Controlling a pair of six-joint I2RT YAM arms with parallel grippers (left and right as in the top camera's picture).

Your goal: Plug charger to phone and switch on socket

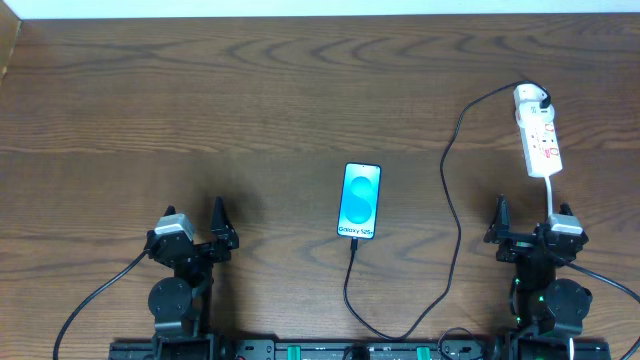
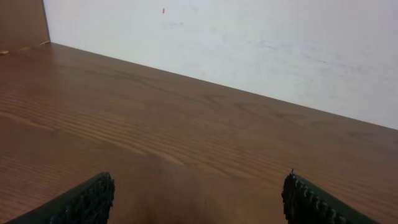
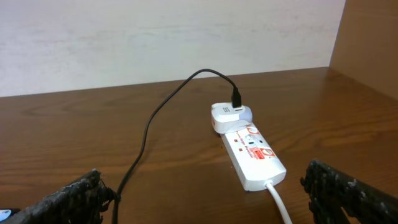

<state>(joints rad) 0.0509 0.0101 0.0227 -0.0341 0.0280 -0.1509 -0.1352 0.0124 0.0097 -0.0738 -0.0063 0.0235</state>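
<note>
The phone (image 1: 360,201) lies flat mid-table, its blue screen lit. The charger's thin black cable (image 1: 455,215) meets the phone's near edge, loops along the front and runs up to a white plug (image 1: 530,97) seated in the far end of the socket (image 1: 541,143). In the right wrist view the socket (image 3: 252,152), plug (image 3: 230,115) and cable (image 3: 146,134) lie ahead of my right gripper (image 3: 202,193), which is open and empty. My right gripper (image 1: 530,228) sits just short of the socket's near end. My left gripper (image 1: 192,228) is open and empty at the front left, showing only bare wood in its wrist view (image 2: 199,199).
The socket's white cord (image 1: 552,195) runs back toward my right arm, passing between the fingers (image 3: 280,202). A pale wall (image 2: 249,43) borders the table's far edge. A brown side panel (image 3: 367,43) stands at the right.
</note>
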